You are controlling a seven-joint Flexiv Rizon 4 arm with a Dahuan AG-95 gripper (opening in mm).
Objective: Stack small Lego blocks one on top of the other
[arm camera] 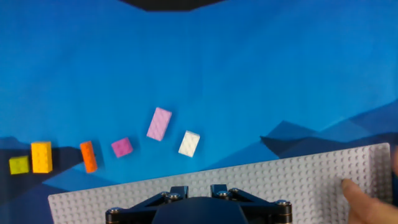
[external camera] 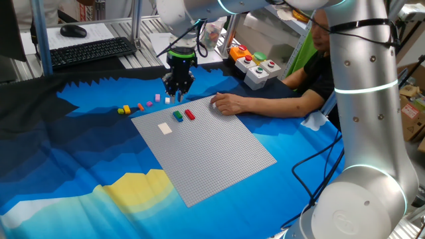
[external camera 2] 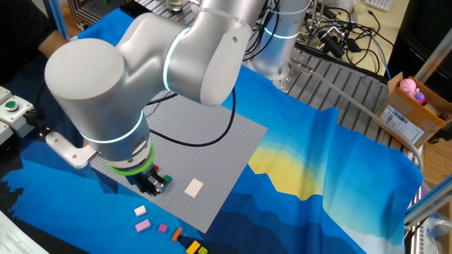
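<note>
Several small Lego blocks lie in a row on the blue cloth beyond the grey baseplate (arm camera: pixel 292 177): lime (arm camera: pixel 18 165), yellow (arm camera: pixel 41 157), orange (arm camera: pixel 89 156), magenta (arm camera: pixel 122 147), pink (arm camera: pixel 159 124) and white (arm camera: pixel 189 143). On the baseplate (external camera: pixel 212 153) sit a green block (external camera: pixel 178 115) and a red block (external camera: pixel 190 115) side by side, with a cream block (external camera: pixel 165 128) in front of them. My gripper (arm camera: pixel 199 188) hovers over the plate's far edge, its jaws a little apart with nothing between them. In the fixed view the gripper (external camera: pixel 178 89) hangs just behind the green and red blocks.
A person's hand (external camera: pixel 229 103) rests on the baseplate's far right corner and shows at the edge of the hand view (arm camera: pixel 367 196). A grey box with coloured buttons (external camera: pixel 255 66) and a keyboard (external camera: pixel 89 52) lie behind the cloth.
</note>
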